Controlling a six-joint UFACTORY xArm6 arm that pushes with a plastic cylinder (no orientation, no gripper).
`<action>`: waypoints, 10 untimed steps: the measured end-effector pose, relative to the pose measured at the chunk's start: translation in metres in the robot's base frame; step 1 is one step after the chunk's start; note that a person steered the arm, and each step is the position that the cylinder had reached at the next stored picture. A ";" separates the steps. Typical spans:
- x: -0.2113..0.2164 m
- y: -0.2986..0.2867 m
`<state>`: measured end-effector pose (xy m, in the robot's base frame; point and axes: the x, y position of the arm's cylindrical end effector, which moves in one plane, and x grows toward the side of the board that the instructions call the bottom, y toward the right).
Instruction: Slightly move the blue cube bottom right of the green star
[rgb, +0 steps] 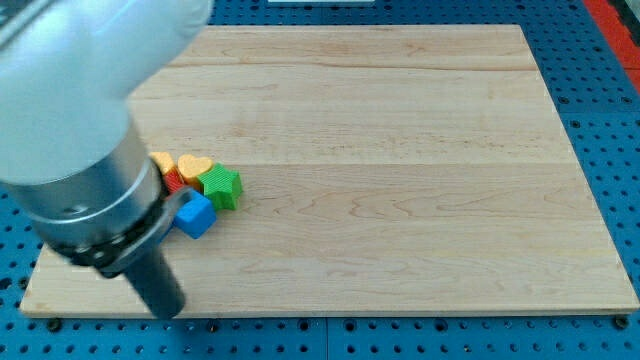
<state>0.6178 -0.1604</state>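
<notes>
Blue is the small cube (195, 215) that matters, a plastic-looking block resting on the pale wooden board (400, 180) and taken as the landmark for everything else; it sits near the board's left edge, closer to the view's bottom than to its top. It is turned on the board so that one corner points toward the view's bottom and its edges run diagonally, and being a cube it has no long axis that can be made out. Touching it on the upper right is the green star-shaped block (223, 186), so the cube lies to the lower left of the star. Above the cube, slightly to the left, a red block (174, 181) of unclear shape is wedged in the cluster, and above that lies a yellow heart-shaped block (194, 166). An orange-yellow block (162, 160) sits further to the upper left of the cube, partly hidden by the arm, its shape not readable. To the cube's left, the large grey arm housing (80, 150) fills the corner, and the dark rod runs down from it. My tip (168, 311) is below and slightly left of the cube, near the board's bottom edge and apart from the cube. No pincer exists on this arm, only the rod
</notes>
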 end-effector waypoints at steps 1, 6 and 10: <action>-0.030 -0.041; -0.111 0.020; -0.221 0.138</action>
<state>0.3967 -0.0225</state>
